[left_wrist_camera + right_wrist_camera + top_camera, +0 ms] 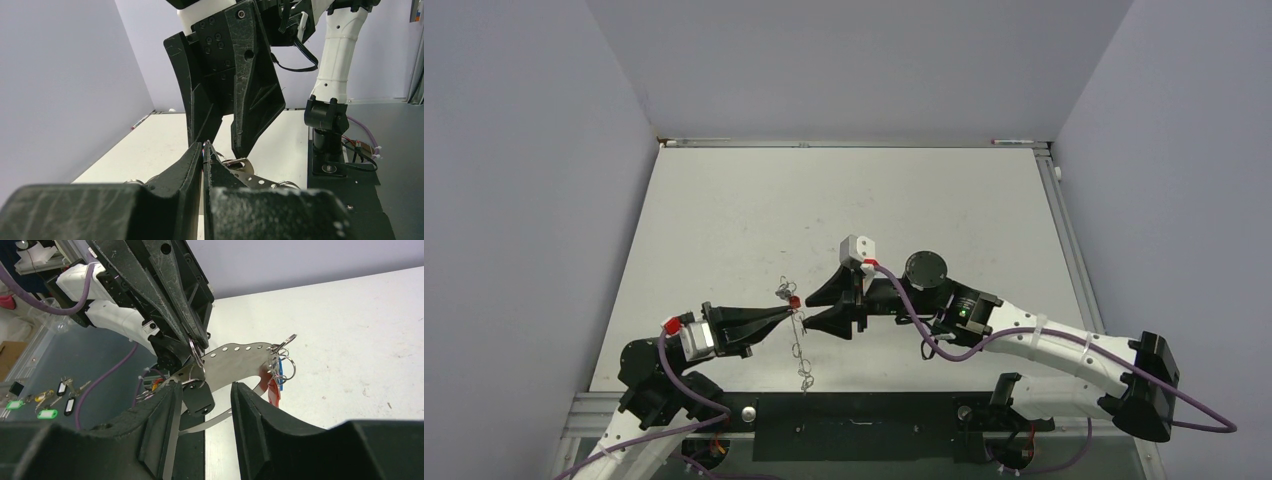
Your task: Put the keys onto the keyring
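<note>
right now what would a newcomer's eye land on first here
The two grippers meeting tip to tip over the near middle of the table: the left gripper pinches shut on a perforated silver keyring. The right gripper stands open around a black key hanging from that ring, with a blue key and red key bunched at its other end.

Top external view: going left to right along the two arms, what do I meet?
Left arm's silver motor → left gripper → right gripper → round black joint → right arm's white link → black elbow. The keyring and red key sit where the two grippers meet, so they are left out.
</note>
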`<state>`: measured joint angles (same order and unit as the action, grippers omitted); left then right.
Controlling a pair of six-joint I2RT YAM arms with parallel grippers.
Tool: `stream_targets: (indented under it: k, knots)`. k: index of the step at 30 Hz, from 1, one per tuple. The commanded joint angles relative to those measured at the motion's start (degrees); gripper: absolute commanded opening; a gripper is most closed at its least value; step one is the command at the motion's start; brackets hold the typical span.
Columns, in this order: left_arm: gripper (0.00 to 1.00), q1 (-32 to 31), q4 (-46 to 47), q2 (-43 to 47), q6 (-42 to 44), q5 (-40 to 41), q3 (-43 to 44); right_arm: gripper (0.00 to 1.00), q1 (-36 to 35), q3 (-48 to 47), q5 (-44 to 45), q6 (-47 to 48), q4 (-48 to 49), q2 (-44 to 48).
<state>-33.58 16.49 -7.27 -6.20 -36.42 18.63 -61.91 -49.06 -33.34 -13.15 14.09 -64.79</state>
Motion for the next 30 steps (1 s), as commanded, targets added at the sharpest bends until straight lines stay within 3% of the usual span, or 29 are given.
stream_targets:
  k: [1,12,30]
  knots:
    - [0.00,0.3,3.0,0.4,0.1,0.9,2.4,0.42,-0.2,-3.5,-2.3,3.7,0.9,0.7]
    - [0.00,0.3,3.0,0.5,0.0,0.9,2.4,0.44,-0.3,-5.6,-2.9,5.5,1.4,-1.7]
    - [0.00,0.3,2.8,0.6,0.1,1.5,2.3,0.36,-1.0,-6.8,-3.2,6.9,1.6,-4.1]
